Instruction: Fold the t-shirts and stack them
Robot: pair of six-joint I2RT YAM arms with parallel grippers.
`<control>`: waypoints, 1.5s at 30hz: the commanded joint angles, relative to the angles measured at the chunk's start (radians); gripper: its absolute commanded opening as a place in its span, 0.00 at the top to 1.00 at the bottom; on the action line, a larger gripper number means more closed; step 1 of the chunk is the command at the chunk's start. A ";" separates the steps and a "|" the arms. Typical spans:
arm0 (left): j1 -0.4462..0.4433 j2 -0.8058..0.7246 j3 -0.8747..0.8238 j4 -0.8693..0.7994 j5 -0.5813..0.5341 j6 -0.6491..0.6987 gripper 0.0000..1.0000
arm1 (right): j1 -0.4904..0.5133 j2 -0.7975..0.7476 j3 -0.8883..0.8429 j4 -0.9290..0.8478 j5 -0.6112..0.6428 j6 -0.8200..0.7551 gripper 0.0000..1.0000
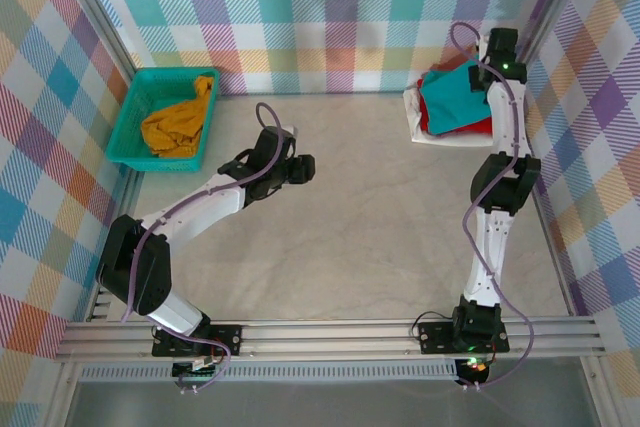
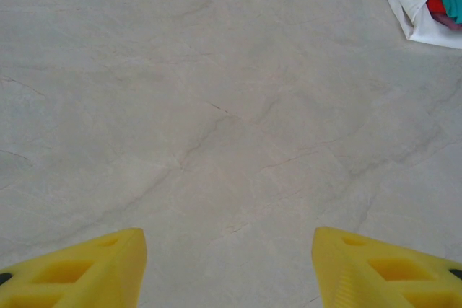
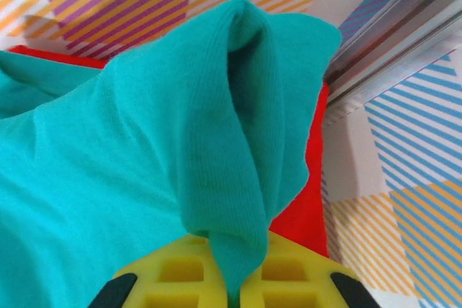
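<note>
The right jaws are pinching a soft teal cloth t-shirt (image 3: 108, 142) at far right while the left jaws are hanging open.

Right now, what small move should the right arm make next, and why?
Probably lower the pinched fold and open the jaws. The right arm's jaws are shut on a fold of the teal t-shirt, which lies over the red t-shirt on the far-right pile, so letting go there seems the natural step.

teal t-shirt (image 3: 144, 149): matt knit cloth | table (image 2: 216, 91): smooth, veined marble-look
</note>
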 commanded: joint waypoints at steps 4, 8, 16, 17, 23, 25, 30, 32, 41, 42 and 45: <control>-0.012 0.027 0.060 -0.058 -0.008 0.016 0.37 | -0.026 0.049 0.013 0.156 0.134 -0.037 0.28; -0.030 0.020 0.083 -0.080 -0.087 0.020 0.35 | -0.039 0.058 0.077 0.138 0.152 -0.035 0.05; -0.032 -0.084 -0.018 0.040 -0.295 -0.024 0.32 | -0.032 -0.160 -0.024 -0.010 0.049 0.151 0.00; -0.032 -0.122 -0.059 0.082 -0.351 -0.030 0.30 | -0.025 -0.227 -0.109 -0.001 0.031 0.185 0.00; -0.026 -0.320 -0.307 0.364 -0.613 0.094 0.00 | 0.077 -0.692 -0.803 0.208 -0.082 0.322 0.00; -0.023 -0.380 -0.367 0.391 -0.732 0.131 0.00 | 0.118 -0.833 -1.005 0.287 -0.125 0.370 0.00; 0.063 -0.552 -0.610 0.586 -0.617 0.280 0.00 | 0.219 -1.138 -1.510 0.596 -0.159 0.456 0.00; 0.085 -0.610 -0.642 0.528 -0.661 0.315 0.00 | 0.271 -1.222 -1.651 0.679 -0.169 0.419 0.00; 0.245 -0.740 -0.942 0.722 -0.543 0.320 0.00 | 0.329 -1.414 -2.092 0.920 -0.009 0.371 0.00; 0.273 -0.720 -0.959 0.740 -0.508 0.304 0.00 | 0.328 -1.421 -2.129 0.964 0.009 0.366 0.00; 0.342 -0.626 -0.933 0.722 -0.412 0.270 0.00 | 0.310 -1.397 -2.170 1.010 0.029 0.378 0.01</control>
